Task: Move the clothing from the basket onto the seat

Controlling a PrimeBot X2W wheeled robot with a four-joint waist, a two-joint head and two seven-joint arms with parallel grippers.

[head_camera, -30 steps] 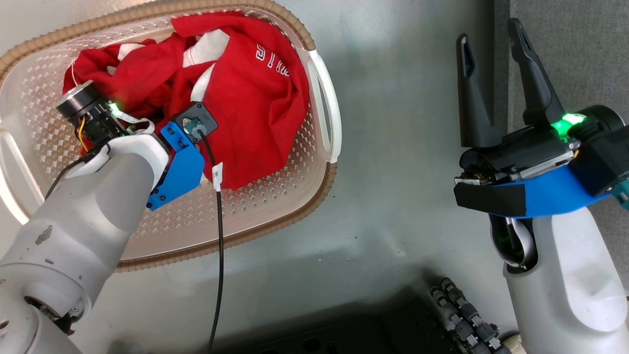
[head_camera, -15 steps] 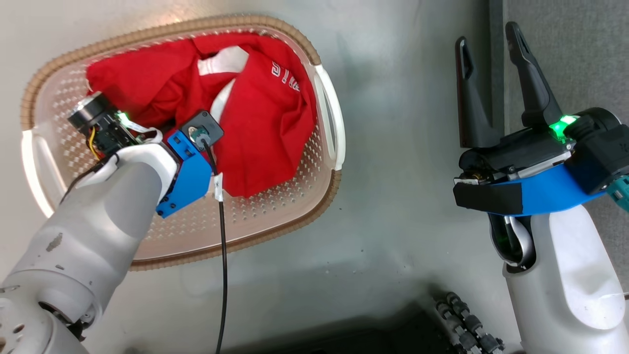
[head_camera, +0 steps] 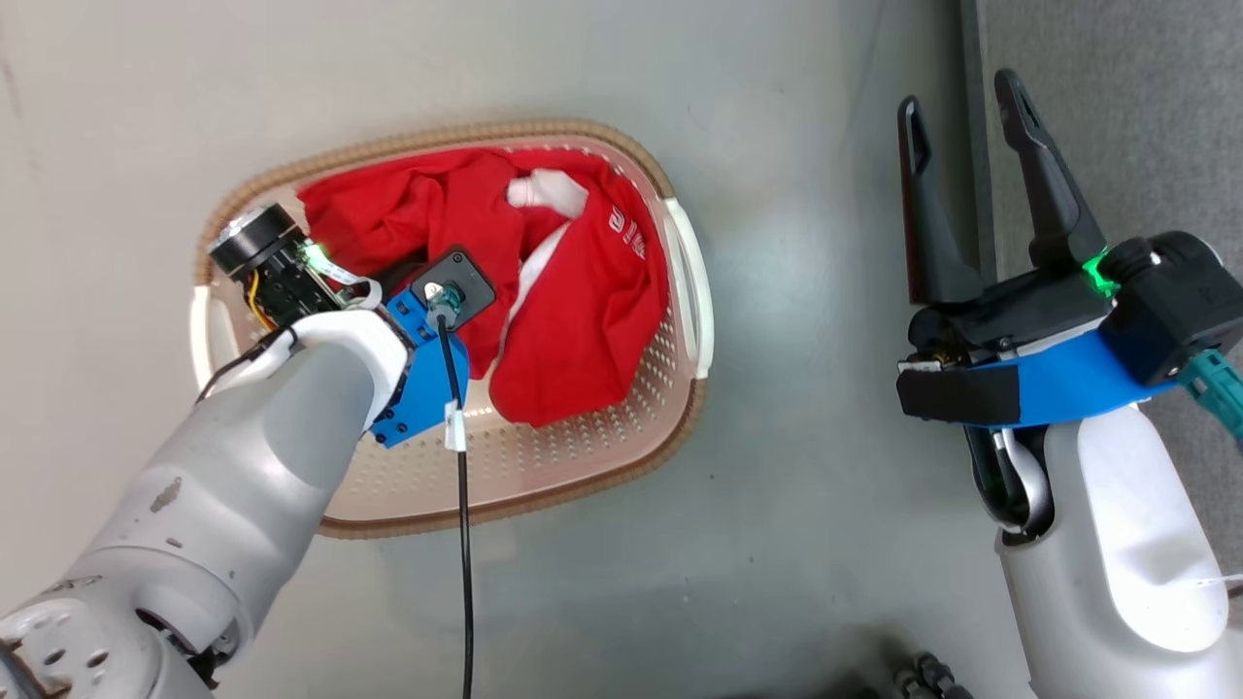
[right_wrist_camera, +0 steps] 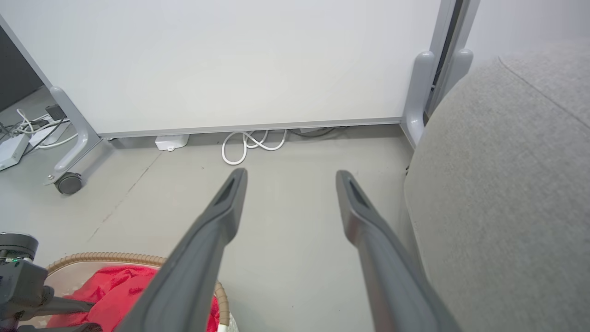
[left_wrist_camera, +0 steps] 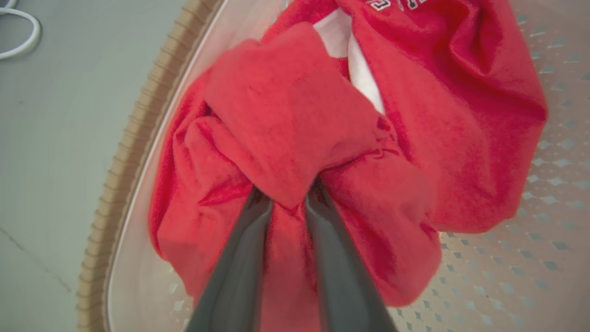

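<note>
The fingers of my left gripper are pinching narrowly on a bunched fold of the red clothing, low in the middle of the left wrist frame. The fold is bulging over both tips and hiding them. The rest of the fabric is spreading up and right of the grip, with a white stripe showing and white lettering at the top edge. All of it is lying inside the basket, whose brown rim is curving down the left side.

In the head frame the basket is sitting left of centre on the grey floor, and my left forearm is reaching in from the lower left. My right gripper is hovering at the right with its fingers spread wide and nothing between them, well apart from the basket. The grey seat is occupying the upper right corner, beside those fingers.

Farther off, across the top of the right wrist frame, a white panel is standing with white cable looping under it.
</note>
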